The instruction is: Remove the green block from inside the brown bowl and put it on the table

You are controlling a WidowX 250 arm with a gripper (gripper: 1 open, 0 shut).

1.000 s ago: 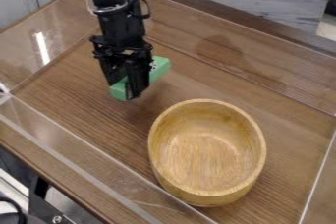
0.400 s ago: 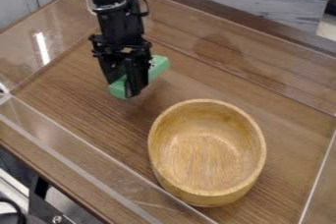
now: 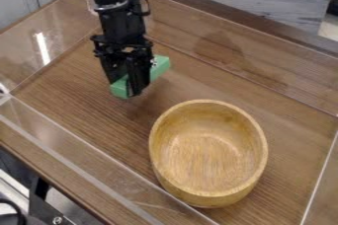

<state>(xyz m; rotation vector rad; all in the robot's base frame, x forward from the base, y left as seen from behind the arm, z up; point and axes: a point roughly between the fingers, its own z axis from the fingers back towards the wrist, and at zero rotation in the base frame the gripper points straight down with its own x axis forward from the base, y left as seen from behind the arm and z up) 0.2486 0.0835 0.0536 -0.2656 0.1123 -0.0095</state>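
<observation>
In the camera view, the green block (image 3: 142, 75) sits low over the table (image 3: 251, 71), at about ten o'clock from the brown bowl (image 3: 209, 152) and well outside its rim. Its long axis runs from the lower left up to the upper right, the upper end poking out past the black fingers. The gripper (image 3: 130, 83) points steeply down and pinches the block between its pressed-in fingers. Whether the block's lower end touches the wood cannot be told. Against the earlier frames little differs: arm and block have shifted slightly upward, and the bowl keeps the same place. No writing or label is readable.
</observation>
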